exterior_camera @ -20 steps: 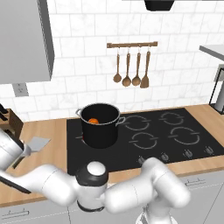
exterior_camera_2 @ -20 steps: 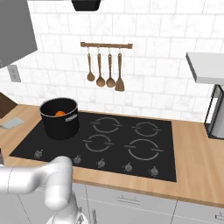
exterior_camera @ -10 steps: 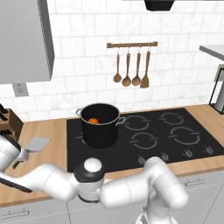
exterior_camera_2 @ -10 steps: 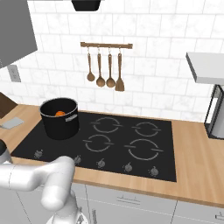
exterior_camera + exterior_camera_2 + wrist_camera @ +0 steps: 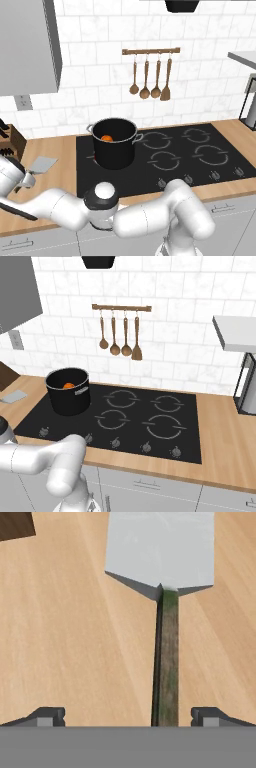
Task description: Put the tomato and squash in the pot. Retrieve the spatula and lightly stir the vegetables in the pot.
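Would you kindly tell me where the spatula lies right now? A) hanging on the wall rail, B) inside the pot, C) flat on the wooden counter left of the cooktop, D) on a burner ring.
C: the spatula lies flat on the wooden counter, its handle running between the open fingers, apart from the pot.

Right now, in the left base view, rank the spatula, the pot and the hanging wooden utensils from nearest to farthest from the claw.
1. The spatula: on the wooden counter left of the cooktop, right by the claw, handle between its open tips.
2. The pot: on the cooktop's left rear burner, farther right.
3. The hanging wooden utensils: on the back wall rail, farthest.
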